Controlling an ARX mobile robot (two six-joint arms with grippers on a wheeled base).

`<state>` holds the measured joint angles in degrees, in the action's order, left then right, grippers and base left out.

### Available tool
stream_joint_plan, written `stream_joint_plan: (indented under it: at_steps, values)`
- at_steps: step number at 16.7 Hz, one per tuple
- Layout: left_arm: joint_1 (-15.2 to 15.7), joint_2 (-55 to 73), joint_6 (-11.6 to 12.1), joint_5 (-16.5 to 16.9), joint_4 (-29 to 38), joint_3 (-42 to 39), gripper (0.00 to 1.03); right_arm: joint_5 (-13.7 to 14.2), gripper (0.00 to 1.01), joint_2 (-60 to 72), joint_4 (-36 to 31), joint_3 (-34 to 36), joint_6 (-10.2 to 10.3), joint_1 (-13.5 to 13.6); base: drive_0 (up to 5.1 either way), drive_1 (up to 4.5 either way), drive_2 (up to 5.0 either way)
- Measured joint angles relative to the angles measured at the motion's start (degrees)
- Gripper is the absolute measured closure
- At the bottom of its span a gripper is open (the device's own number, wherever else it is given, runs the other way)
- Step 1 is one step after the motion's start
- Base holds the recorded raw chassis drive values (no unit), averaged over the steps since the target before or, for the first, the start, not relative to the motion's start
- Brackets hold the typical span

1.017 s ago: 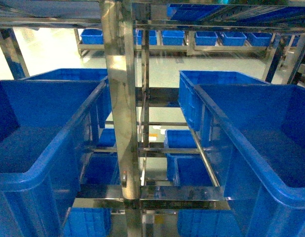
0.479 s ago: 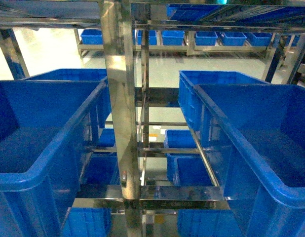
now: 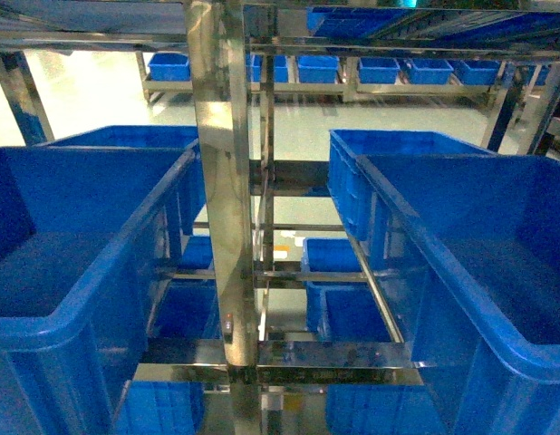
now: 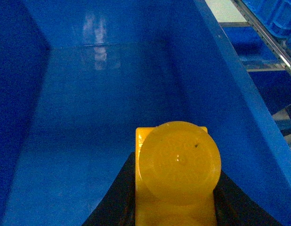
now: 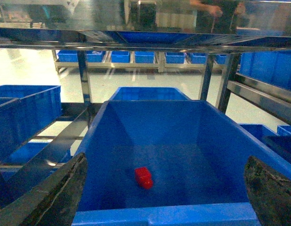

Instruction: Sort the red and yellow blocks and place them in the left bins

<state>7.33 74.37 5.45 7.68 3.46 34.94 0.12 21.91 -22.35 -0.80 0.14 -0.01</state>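
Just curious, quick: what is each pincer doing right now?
Left pincer: closed on the yellow brick.
Right pincer: open, empty.

Dark, scuffed claw fingers (image 5: 56,193) — broad, rounded, matte black on both wrists.

Steel shelving (image 3: 224,227) stands on a pale glossy floor (image 3: 99,91)

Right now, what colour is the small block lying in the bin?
Red block; the right wrist view shows it best.
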Motion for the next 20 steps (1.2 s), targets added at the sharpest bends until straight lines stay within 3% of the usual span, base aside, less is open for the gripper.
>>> stream_joint_plan:
  at_steps: [5,13,20]
  values:
    - [-0.50,1.86,-0.09,-0.68,0.74,1.20,0.76,0.00,0.03,0.00,0.02,0.00,0.00,0.00,0.0,0.00,0.0]
    - [-1.53,15.58,0.59,-6.27,8.72,7.39,0.76,0.00,0.03,0.00,0.00,0.00,0.00,0.00,0.0,0.00,0.0]
    - [-1.20,23.98,1.11,-7.91,12.63,11.28,0.76,0.00,0.03,0.00,0.00,0.00,0.00,0.00,0.0,0.00,0.0]
